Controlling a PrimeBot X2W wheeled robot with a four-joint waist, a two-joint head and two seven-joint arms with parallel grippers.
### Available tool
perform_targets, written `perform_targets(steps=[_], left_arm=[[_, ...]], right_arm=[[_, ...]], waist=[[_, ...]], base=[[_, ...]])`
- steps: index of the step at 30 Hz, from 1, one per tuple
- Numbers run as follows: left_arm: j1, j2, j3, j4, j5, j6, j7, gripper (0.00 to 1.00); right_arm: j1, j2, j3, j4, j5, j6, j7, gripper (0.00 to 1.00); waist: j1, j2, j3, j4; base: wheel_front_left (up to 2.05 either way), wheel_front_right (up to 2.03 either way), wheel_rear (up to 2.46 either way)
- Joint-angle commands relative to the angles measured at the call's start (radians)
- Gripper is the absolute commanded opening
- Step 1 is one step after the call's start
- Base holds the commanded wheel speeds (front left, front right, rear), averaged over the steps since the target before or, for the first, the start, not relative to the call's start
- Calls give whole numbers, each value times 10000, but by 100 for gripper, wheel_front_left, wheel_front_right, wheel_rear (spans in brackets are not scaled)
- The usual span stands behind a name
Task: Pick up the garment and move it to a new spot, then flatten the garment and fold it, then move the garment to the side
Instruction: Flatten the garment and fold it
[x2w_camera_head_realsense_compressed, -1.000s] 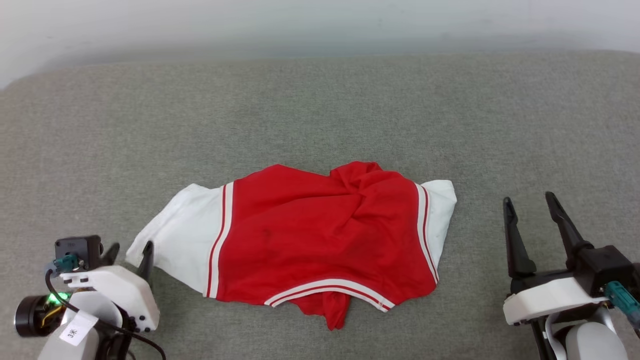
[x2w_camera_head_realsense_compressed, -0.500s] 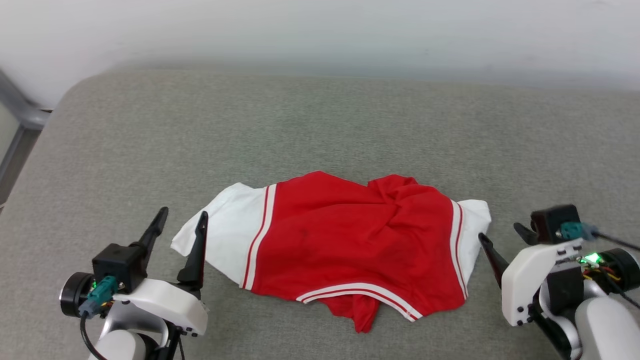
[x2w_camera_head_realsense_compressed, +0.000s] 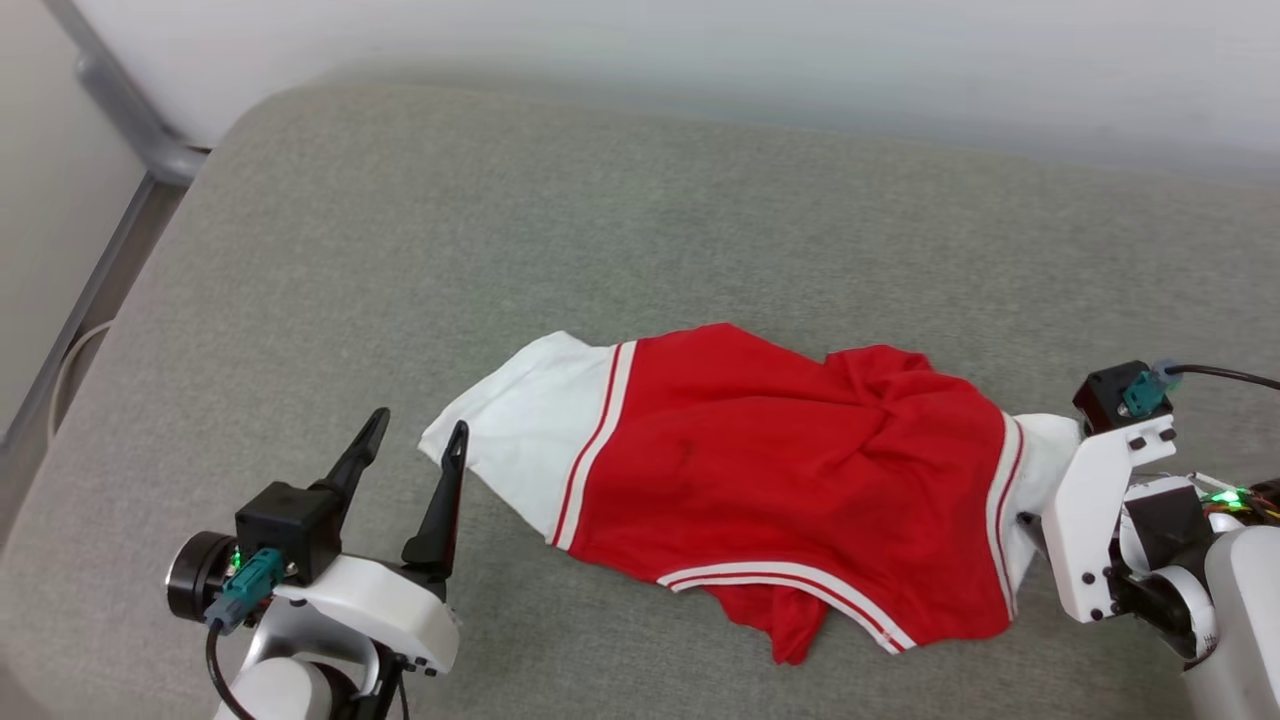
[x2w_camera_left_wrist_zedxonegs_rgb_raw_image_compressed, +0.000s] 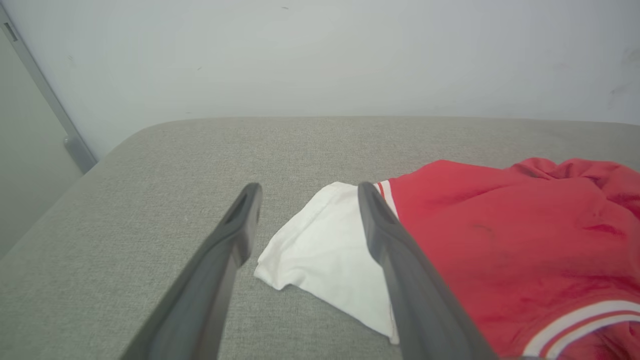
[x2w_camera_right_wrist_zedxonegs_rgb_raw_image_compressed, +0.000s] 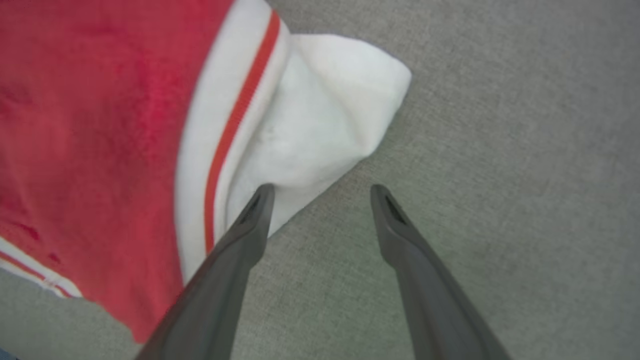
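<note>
Change: since a second ago your right gripper (x2w_camera_right_wrist_zedxonegs_rgb_raw_image_compressed: 322, 190) has closed in on the garment (x2w_camera_head_realsense_compressed: 780, 480) — it stood well apart from it before; your head camera has swung too.
Garment: lies rumpled on the grey cushion (x2w_camera_head_realsense_compressed: 400, 250), with a white sleeve at each end.
Left gripper (x2w_camera_head_realsense_compressed: 420, 422): fingers spread wide, gripping nothing, just beside the tip of the garment's left sleeve (x2w_camera_head_realsense_compressed: 520, 430).
Right gripper: fingers spread too — one fingertip at the edge of the garment's right sleeve (x2w_camera_right_wrist_zedxonegs_rgb_raw_image_compressed: 325, 100), the other over bare cushion beside it.

The left gripper (x2w_camera_head_realsense_compressed: 418, 428) is held at the near left, fingers spread wide; the right gripper (x2w_camera_right_wrist_zedxonegs_rgb_raw_image_compressed: 322, 192) is angled downward, likewise spread.
</note>
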Motion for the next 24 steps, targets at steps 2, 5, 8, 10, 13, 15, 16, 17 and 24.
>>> perform_targets(steps=[2, 5, 8, 10, 13, 15, 16, 17, 24], left_arm=[[-163, -65, -54, -12, 0, -18, -4, 100], [-266, -90, -126, 21, 6, -21, -7, 100], [-273, -94, -157, 47, 12, -13, -17, 100], [-275, -81, -176, 77, 7, 7, -2, 100], [-270, -33, -160, 129, -28, 47, 36, 100], [-240, -1, -170, 172, -38, 59, 57, 100], [-205, 8, -176, 189, -46, 62, 65, 100], [-168, 7, -192, 209, -59, 58, 65, 100], [124, 10, -271, 274, -115, 106, 87, 100]], right_arm=[[-202, 29, -57, 346, -151, -7, -153, 100], [-178, 146, -112, 787, -236, -7, -487, 100], [-152, 255, -39, 1073, -292, -7, -713, 100], [-87, 337, 56, 1360, -278, -5, -873, 70], [-93, 237, 222, 1607, -487, -5, -1226, 0], [-171, 63, 147, 1644, -670, -12, -1527, 0], [-202, -26, 110, 1627, -743, -13, -1653, 0], [-226, -100, 66, 1583, -793, -13, -1751, 0], [10, -898, -426, 616, -1103, -10, -1671, 0]], waist=[[0, 0, 299, 370], [0, 0, 429, 521], [0, 0, 472, 568], [0, 0, 483, 573], [0, 0, 388, 448], [0, 0, 234, 305], [0, 0, 141, 222], [0, 0, 41, 136], [0, 0, -627, -462]], base=[[0, 0, 0], [0, 0, 0], [0, 0, 0], [0, 0, 0], [0, 0, 0], [0, 0, 0], [0, 0, 0], [0, 0, 0], [0, 0, 0]])
